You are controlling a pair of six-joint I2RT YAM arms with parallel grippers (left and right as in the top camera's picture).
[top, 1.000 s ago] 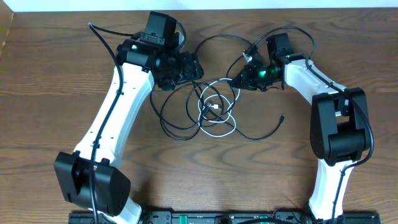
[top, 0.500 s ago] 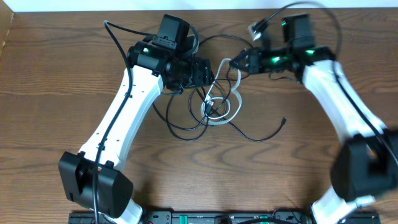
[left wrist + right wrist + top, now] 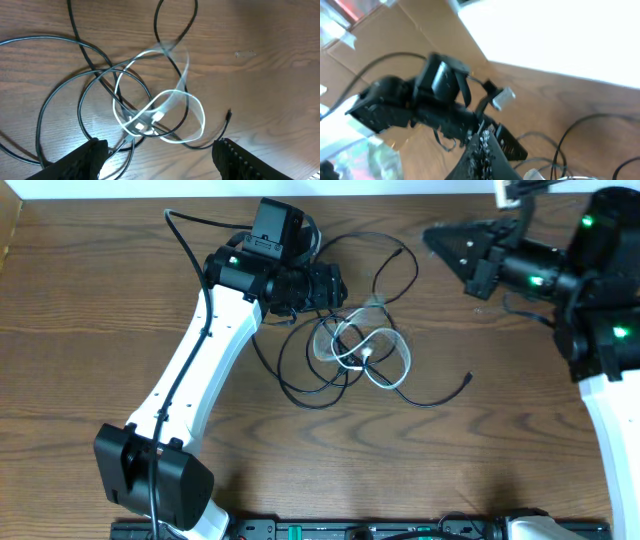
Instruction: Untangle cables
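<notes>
Several cables (image 3: pixel 345 350) lie in one knot at the middle of the table (image 3: pixel 80 330), between the two arms.

1. Nearest me, a loose black end (image 3: pixel 469 377) with its small plug trails out to the right, clear of the knot.
2. Behind it, the white cable (image 3: pixel 402 370) loops through the black rings and crosses them at the centre. Its far part is blurred, so I judge it to be in motion.
3. Just beyond the knot's far left edge, the left gripper (image 3: pixel 336 286) hovers with its fingers spread wide and nothing between them. I judge it is placed there to take or steady a black loop.
4. Farthest off, the right gripper (image 3: pixel 434 235) is raised well apart from the knot with its fingers pressed together. No cable shows between them from overhead or in its own wrist view. It looks like a pull meant to draw the white cable free, with the strand lost.

Changes noted: a second ago the right gripper sat low at the knot's right edge. Half a second ago it had a white strand drawn up toward the far side. It has since swung away to the far right, and the white cable has dropped back, spread wider to the right. The left gripper has shifted slightly rightward and is as open as before.
</notes>
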